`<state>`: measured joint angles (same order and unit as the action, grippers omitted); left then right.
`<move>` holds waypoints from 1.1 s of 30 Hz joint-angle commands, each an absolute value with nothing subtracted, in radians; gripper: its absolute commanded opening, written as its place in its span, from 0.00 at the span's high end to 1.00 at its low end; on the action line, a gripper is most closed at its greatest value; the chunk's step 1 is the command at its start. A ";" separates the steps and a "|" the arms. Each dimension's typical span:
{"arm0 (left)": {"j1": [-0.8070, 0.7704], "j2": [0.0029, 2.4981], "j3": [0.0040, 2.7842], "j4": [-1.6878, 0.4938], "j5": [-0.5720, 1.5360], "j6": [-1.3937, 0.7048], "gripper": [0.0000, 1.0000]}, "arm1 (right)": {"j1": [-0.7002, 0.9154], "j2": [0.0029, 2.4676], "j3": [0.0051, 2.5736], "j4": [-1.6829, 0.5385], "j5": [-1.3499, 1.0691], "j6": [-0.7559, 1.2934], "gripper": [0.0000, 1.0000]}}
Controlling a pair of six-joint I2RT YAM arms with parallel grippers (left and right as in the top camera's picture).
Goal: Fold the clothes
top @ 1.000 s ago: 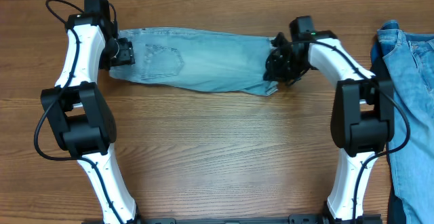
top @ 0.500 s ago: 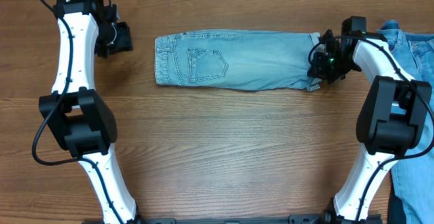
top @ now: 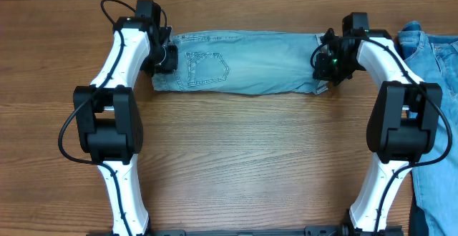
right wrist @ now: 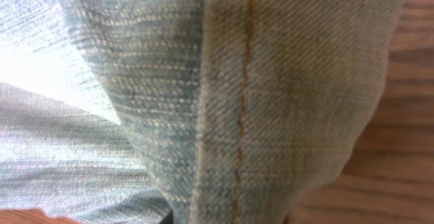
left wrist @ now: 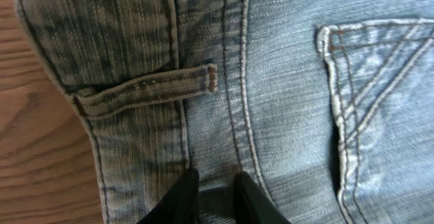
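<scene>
Pale denim shorts (top: pixel 247 63) flat across tabletop (top: pixel 236 157), right claw (top: pixel 330 64) pinching their hem end, left claw (left wrist: pixel 211 183) narrowed over waistband, grip unclear

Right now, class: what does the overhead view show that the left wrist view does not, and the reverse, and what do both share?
Overhead only: the right gripper at the hem end, and darker denim at the right edge of the table. Left wrist only: stitching on a belt loop, and dark fingertips close together over fabric. Both: the pale shorts and a back pocket.
</scene>
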<state>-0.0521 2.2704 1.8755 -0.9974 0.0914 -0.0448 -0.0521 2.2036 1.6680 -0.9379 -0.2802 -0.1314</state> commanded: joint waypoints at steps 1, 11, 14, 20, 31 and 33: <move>-0.044 2.258 1.852 -0.987 0.011 -0.029 0.78 | -0.043 2.188 1.776 -0.991 -0.326 -0.132 0.96; -0.044 2.257 1.863 -0.978 0.054 -0.030 0.86 | 0.037 2.188 1.965 -1.111 -0.315 -0.132 0.96; -0.056 2.256 1.962 -0.998 0.189 -0.064 0.96 | 0.092 2.188 1.965 -1.109 -0.262 -0.131 0.96; -0.117 2.255 2.083 -1.020 0.218 -0.090 0.96 | 0.171 2.188 1.980 -1.124 -0.239 -0.131 0.96; -0.042 2.255 2.083 -1.066 0.172 -0.090 0.96 | 0.376 2.188 2.123 -1.148 -0.063 -0.196 0.96; -0.010 2.255 2.083 -1.076 0.147 -0.090 0.96 | 0.409 2.188 2.123 -1.139 -0.052 -0.212 0.96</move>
